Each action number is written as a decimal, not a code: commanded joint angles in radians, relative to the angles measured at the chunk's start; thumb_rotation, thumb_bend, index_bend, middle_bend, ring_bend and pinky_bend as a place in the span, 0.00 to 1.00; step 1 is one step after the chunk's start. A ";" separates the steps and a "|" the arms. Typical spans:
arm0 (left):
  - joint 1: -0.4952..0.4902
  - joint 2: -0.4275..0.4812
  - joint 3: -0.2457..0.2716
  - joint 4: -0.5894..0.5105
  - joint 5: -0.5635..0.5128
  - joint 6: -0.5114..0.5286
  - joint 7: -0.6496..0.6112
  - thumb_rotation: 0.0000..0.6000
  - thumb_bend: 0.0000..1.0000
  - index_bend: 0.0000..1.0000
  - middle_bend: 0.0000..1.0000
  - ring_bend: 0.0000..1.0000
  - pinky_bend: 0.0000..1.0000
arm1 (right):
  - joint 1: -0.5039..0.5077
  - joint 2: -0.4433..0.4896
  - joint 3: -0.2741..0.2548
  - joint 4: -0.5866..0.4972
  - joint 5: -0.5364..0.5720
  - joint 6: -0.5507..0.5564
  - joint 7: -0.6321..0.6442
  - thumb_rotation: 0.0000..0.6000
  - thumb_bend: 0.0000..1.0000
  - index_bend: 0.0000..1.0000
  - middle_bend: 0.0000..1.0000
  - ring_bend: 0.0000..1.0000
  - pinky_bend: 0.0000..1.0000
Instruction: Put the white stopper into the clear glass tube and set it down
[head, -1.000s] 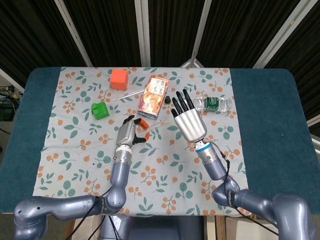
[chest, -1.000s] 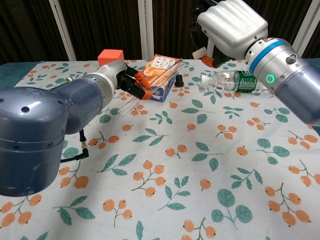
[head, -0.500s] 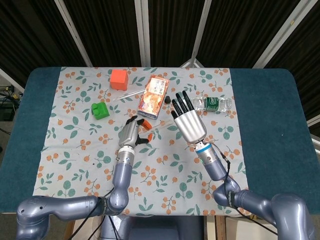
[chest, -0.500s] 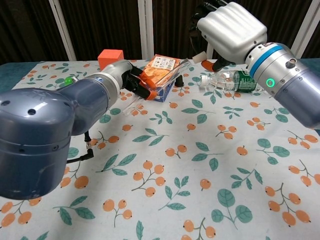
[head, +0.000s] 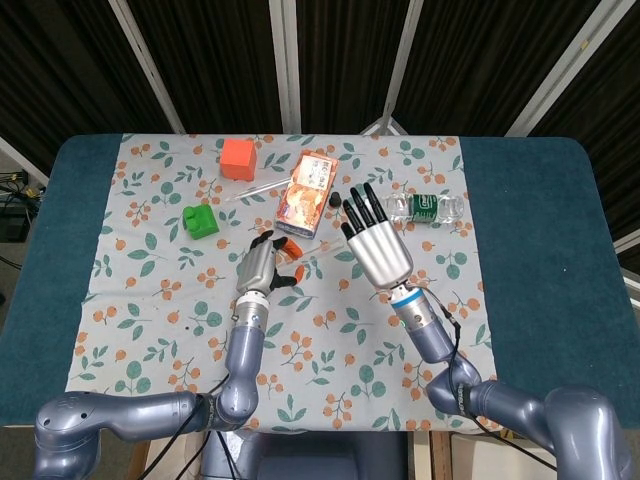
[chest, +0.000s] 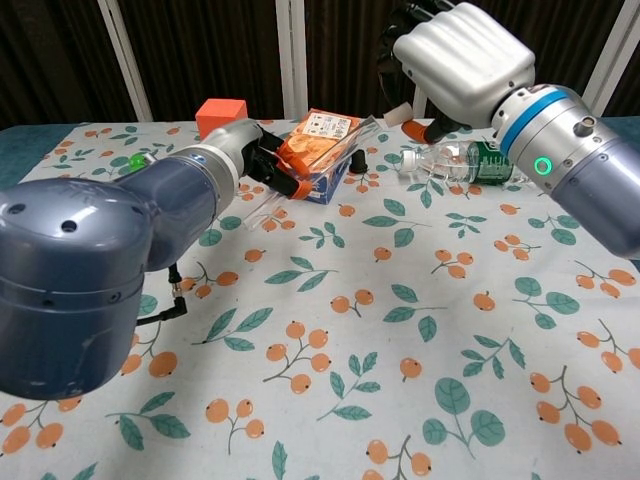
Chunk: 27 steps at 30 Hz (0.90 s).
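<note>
A dark blue table (head: 530, 230) is being covered across its middle by a white cloth printed with oranges and leaves (head: 160, 300).

The right hand (head: 374, 238) is being held raised above the cloth, palm down, with its black fingers (head: 358, 205) spread and pointing away from the robot. In the chest view a small white piece, seemingly the white stopper (chest: 401, 108), is being shown at the underside of this hand beside an orange tip; whether it is being pinched cannot be told, so the hand's hold cannot be told.

The left hand (head: 260, 265) is being kept low over the cloth, its fingers closed around the clear glass tube (head: 312, 247). The tube is being held tilted, running from the left hand toward the right hand, with its far end rising near the right hand's fingers in the chest view (chest: 345, 146).

An orange snack box (head: 308, 194) is being shown lying just beyond the two hands. A clear plastic bottle with a green label (head: 428, 208) is lying on its side to the right of the box. An orange cube (head: 237, 158) is resting near the far edge of the cloth, and a green block (head: 201, 220) is sitting nearer, to the left of the left hand. A thin clear pipette (head: 258, 188) is lying between the cube and the box. A small black cap (head: 335, 196) is resting just beside the box.
</note>
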 joint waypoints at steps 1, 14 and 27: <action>-0.001 0.000 0.000 0.000 -0.001 0.000 0.001 1.00 0.75 0.53 0.43 0.07 0.00 | 0.000 0.001 -0.002 -0.003 -0.001 0.000 -0.001 1.00 0.36 0.67 0.26 0.11 0.07; -0.005 -0.010 0.000 0.010 -0.005 -0.001 0.001 1.00 0.76 0.53 0.43 0.07 0.00 | 0.001 -0.004 -0.003 -0.011 0.003 -0.004 -0.006 1.00 0.36 0.67 0.26 0.11 0.07; -0.001 -0.014 0.003 0.010 0.000 0.000 -0.008 1.00 0.76 0.53 0.43 0.07 0.00 | 0.000 -0.010 -0.003 -0.006 0.009 -0.005 -0.010 1.00 0.36 0.67 0.26 0.11 0.07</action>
